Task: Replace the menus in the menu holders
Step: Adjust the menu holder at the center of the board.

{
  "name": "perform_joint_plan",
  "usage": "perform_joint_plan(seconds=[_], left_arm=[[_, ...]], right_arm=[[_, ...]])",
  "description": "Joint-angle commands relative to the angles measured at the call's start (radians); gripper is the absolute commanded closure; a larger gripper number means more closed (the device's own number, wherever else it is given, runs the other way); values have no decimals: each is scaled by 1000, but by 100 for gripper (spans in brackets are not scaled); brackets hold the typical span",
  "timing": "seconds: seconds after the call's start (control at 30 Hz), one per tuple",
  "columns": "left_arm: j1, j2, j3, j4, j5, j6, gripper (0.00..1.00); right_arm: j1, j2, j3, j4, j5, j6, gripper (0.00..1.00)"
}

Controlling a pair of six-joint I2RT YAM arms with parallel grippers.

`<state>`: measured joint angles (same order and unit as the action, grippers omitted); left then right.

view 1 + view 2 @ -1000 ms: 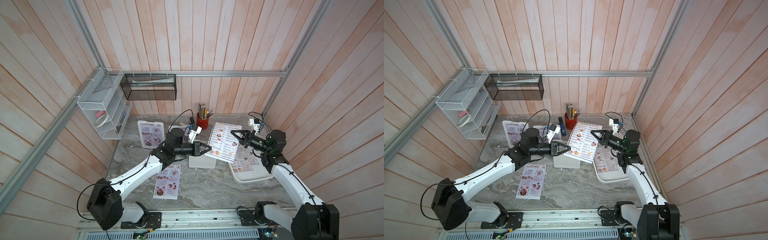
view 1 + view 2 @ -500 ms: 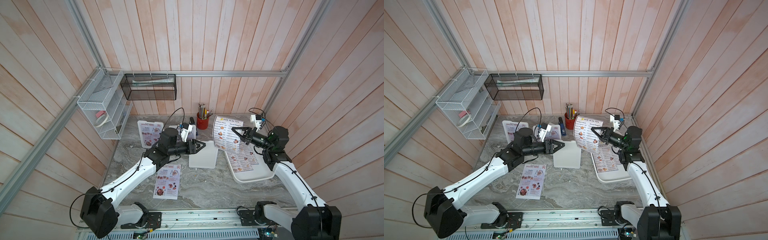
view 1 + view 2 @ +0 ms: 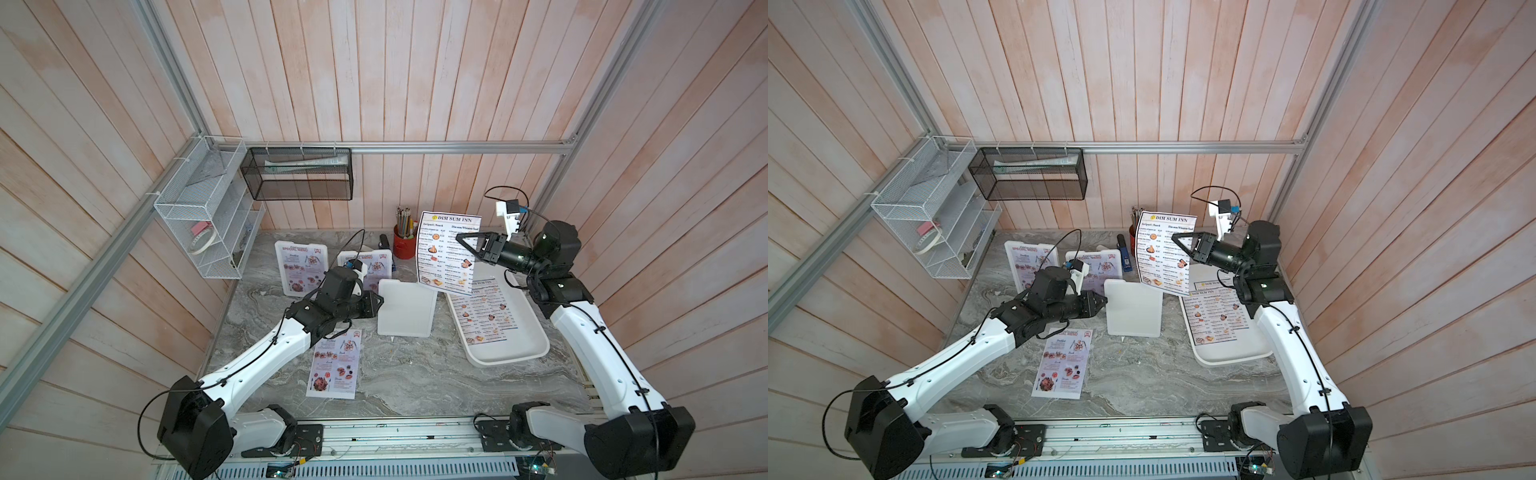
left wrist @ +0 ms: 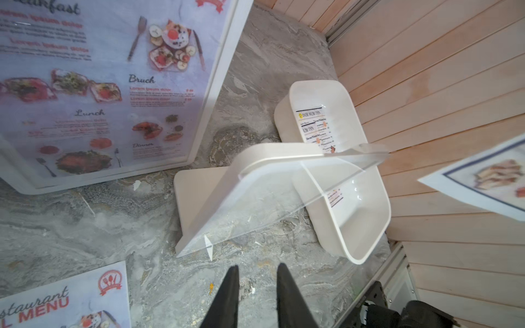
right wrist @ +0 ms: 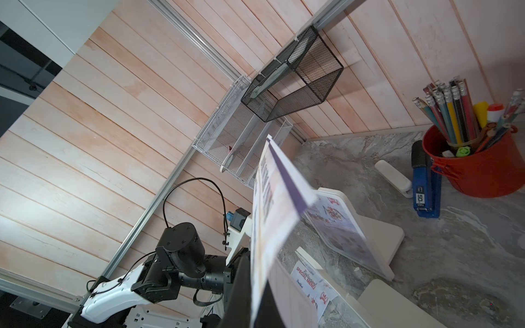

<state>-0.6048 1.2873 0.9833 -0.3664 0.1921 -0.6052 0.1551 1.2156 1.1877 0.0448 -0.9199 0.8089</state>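
- The Dim Sum Inn menu (image 3: 434,249) hangs upright in the air above the far right part of the surface (image 3: 415,374), with its printed face toward the near side.
- The right gripper (image 3: 459,239) is clenched on this sheet, pinching it from the right edge.
- Just below and left of the sheet stands the empty menu holder (image 3: 405,309), mid-surface, clear front toward the near side; the left wrist view shows its clear front with nothing behind it.
- The left gripper (image 3: 377,302) sits just beside the holder's left edge, fingers slightly parted and grasping nothing.
- To the right lies the white tray (image 3: 519,353), with more Dim Sum Inn sheets (image 3: 482,311) flat inside.
- Two filled holders stand farther back, the far-left holder (image 3: 300,268) and the middle holder (image 3: 372,266), both showing Special Menu pages.
- A loose Special Menu sheet (image 3: 336,363) lies flat near the left arm.
- A red pencil cup (image 3: 404,245) stands at the far wall.
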Motion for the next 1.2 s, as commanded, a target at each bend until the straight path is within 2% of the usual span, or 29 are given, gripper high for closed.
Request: perform_joint_plan(seconds=[0.0, 0.33, 0.53, 0.77, 0.87, 1.0, 1.17], left_arm=[[3, 30, -9, 44, -84, 28, 79], [2, 158, 42, 87, -144, 84, 83], [1, 221, 83, 112, -129, 128, 82], [-17, 285, 127, 99, -103, 157, 73], [-32, 251, 118, 71, -136, 153, 70], [-32, 175, 95, 37, -157, 140, 64], [-31, 149, 95, 4, -241, 131, 53]], right_arm=[[8, 6, 44, -41, 21, -55, 100], [11, 7, 45, -49, 16, -63, 100], [47, 27, 92, -112, 28, -140, 100], [69, 60, 154, -190, 94, -211, 100], [69, 68, 162, -200, 119, -230, 100], [63, 80, 175, -237, 220, -284, 100], [60, 126, 204, -225, 191, -300, 100]])
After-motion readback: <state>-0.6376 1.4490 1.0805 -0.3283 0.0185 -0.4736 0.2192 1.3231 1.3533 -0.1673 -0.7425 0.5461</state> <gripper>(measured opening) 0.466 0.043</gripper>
